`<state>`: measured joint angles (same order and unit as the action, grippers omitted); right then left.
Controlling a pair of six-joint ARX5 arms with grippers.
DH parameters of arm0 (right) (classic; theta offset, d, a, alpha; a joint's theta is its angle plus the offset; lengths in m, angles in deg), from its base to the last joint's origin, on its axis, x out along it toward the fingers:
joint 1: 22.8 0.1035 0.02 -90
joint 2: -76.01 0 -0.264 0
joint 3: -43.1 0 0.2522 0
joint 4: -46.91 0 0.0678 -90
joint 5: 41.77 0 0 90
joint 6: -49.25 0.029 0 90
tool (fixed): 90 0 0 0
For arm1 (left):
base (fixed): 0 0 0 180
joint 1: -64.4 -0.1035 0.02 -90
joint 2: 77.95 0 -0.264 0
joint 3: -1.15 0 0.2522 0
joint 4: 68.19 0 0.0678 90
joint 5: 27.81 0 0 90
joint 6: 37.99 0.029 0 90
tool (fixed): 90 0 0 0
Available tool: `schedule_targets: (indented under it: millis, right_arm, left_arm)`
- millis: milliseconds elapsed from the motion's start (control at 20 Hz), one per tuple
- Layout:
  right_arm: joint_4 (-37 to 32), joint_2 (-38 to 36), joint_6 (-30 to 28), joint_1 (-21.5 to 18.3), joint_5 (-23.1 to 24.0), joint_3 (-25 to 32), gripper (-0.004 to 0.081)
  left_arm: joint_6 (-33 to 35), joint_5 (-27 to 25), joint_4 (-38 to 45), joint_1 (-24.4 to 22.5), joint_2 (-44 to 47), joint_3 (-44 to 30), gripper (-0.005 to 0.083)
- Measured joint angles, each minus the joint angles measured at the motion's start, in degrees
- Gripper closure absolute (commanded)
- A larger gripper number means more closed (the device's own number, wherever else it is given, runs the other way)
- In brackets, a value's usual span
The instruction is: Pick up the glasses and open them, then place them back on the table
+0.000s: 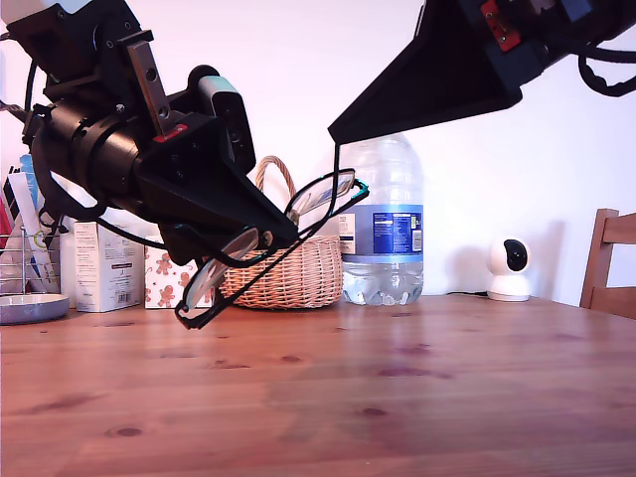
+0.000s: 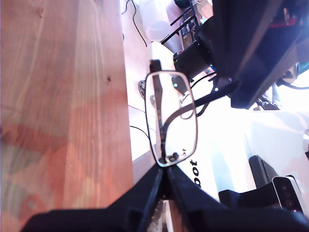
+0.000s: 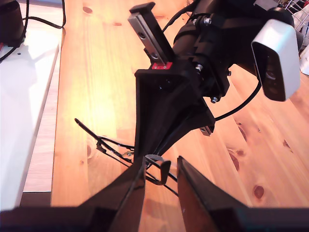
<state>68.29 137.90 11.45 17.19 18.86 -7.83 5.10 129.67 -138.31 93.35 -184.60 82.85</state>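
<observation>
One pair of glasses [image 1: 273, 238], one of two end effectors gripping it.

Background row — wicker basket [image 1: 283, 273], water bottle [image 1: 386, 224] beside it, white camera [image 1: 510, 269], cartons [image 1: 99, 263], chair [image 1: 608, 260].

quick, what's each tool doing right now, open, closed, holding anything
My first gripper: closed on the glasses, pinching the frame at a lens edge.
My second gripper: open, its fingers either side of a temple arm, not clamped on it.

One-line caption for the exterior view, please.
My first gripper holds the glasses above the table while my second gripper reaches one temple arm.
</observation>
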Motion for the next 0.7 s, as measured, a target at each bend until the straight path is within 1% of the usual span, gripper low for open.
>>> schedule_targets:
  millis: [50, 200, 350, 600, 700]
  right_arm:
    - [0.09, 0.00, 0.00, 0.00, -0.02, 0.00, 0.0617]
    - [0.11, 0.00, 0.00, 0.00, -0.02, 0.00, 0.0620]
    - [0.13, 0.00, 0.00, 0.00, -0.02, 0.00, 0.0664]
    - [0.87, 0.00, 0.00, 0.00, -0.02, 0.00, 0.0669]
    - [1.27, 0.00, 0.00, 0.00, -0.02, 0.00, 0.0700]
  left_arm:
    - [0.00, 0.00, 0.00, 0.15, 0.00, 0.00, 0.0795]
    - [0.00, -0.02, -0.20, 0.70, 0.00, 0.00, 0.0795]
    - [0.00, -0.02, -0.31, 0.96, 0.00, 0.00, 0.0795]
    - [0.00, -0.02, -0.35, 0.96, 0.00, 0.00, 0.0795]
    - [0.00, -0.02, -0.37, 0.96, 0.00, 0.02, 0.0795]
